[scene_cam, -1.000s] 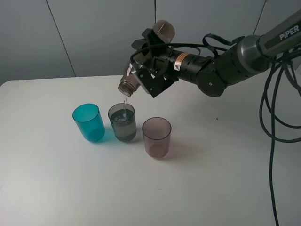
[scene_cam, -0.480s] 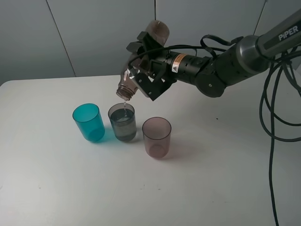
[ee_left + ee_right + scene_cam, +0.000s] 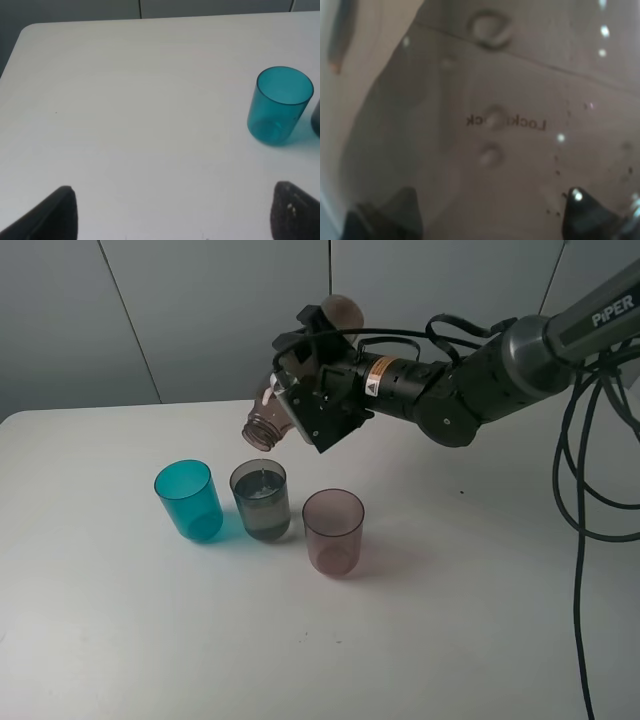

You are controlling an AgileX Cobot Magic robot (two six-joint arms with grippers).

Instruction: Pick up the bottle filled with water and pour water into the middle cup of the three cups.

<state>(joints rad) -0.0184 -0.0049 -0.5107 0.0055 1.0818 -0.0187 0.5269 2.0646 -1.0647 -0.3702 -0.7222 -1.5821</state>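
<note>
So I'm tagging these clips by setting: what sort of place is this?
Likely a robotics lab or test bench: a white table, plain grey wall panels, and a black arm marked PIPER trailing loose cables.

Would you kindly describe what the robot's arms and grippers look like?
The right arm is a dark grey, rounded tube lettered PiPER in white, with a yellow-orange label near its black right gripper and black cables trailing. The left gripper shows only dark, matte fingertips.

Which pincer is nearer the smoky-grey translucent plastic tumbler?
Right. The right pincer holds the tilted smoky-brown plastic bottle just above the smoky-grey tumbler; the left pincer hangs off beyond the teal plastic tumbler.
</note>
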